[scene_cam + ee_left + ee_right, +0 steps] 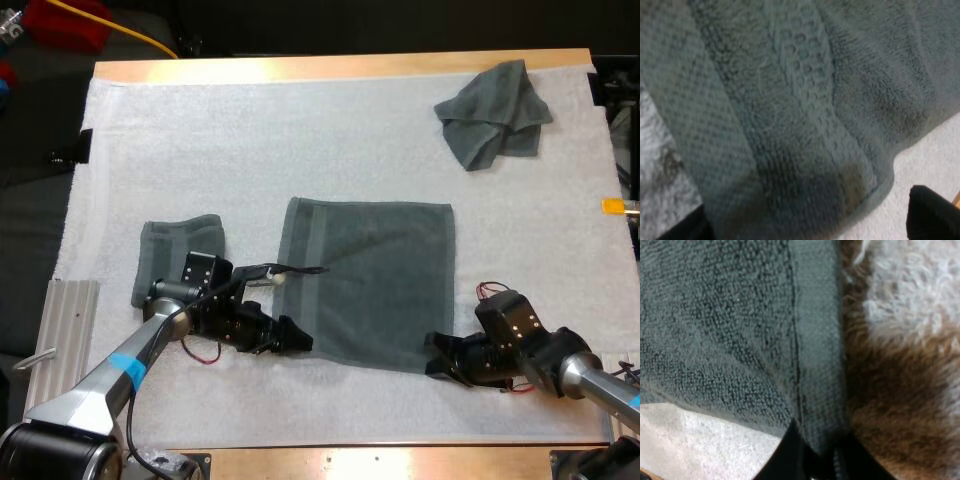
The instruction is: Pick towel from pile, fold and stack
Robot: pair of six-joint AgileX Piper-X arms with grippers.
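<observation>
Spread towel [365, 285]: near-right corner pinched in right gripper [438, 357]. Left gripper [292, 340] is spread, fingers straddling the near-left corner. Towel lies flat mid white mat [250, 130], extending away from both grippers, its near edge running between them. 1 folded towel [180, 255] sits just left; 1 crumpled towel [495, 115] far right.
</observation>
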